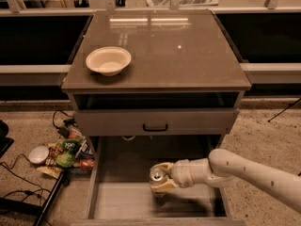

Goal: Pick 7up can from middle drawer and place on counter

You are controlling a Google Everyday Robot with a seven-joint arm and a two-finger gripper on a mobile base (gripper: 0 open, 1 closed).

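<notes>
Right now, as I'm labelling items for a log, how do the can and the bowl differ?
The can is held by the gripper, just off the floor of the open drawer; the bowl sits free on the counter. The can is slim and narrow; the bowl is wide and shallow. The can has a silver top; the bowl is plain cream. Both are upright.

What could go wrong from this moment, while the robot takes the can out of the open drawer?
1. The gripper holds the slim silver-topped 7up can low inside the grey wooden middle drawer; lifted carelessly, it may strike the closed grey drawer front above.
2. On the glossy brown-grey counter, the can might bump the white bowl.
</notes>
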